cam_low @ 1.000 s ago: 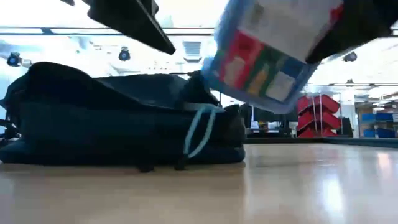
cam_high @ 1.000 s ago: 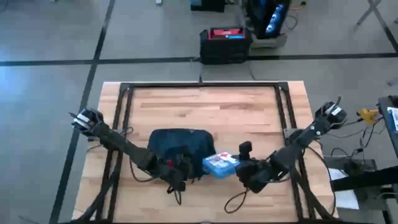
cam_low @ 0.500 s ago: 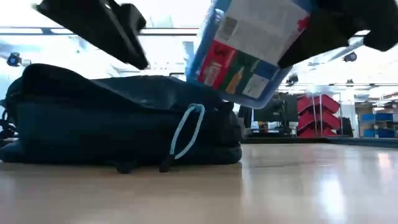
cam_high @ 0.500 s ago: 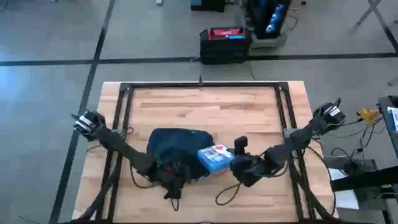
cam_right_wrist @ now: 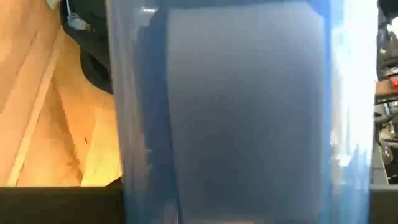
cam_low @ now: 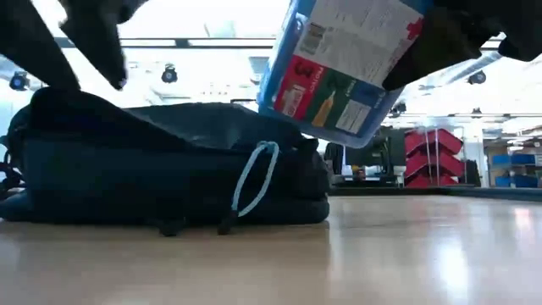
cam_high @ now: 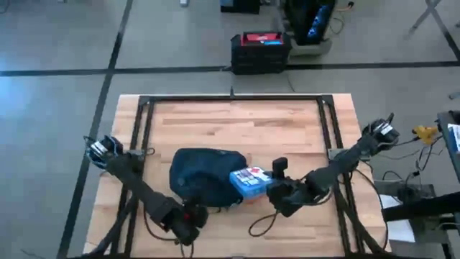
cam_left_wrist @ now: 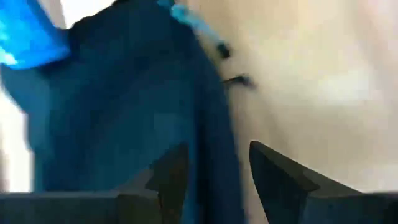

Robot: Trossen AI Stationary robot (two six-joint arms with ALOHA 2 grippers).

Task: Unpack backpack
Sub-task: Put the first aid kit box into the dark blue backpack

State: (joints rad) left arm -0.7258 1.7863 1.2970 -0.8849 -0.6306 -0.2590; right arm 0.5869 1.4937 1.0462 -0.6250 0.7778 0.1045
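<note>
Aloft, right hand (cam_high: 267, 188) gripping box (cam_high: 249, 181), tilted

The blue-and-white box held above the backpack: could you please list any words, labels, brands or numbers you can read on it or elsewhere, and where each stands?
No text can be read.
Box, held by the right gripper: printed lines and coloured panels, all blurred.
Backpack: no legible logo.
Red-topped case on the floor: too small.

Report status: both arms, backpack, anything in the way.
Right gripper holds box above backpack. Left gripper near table's front edge, jaws open, empty. Nothing in the way.
</note>
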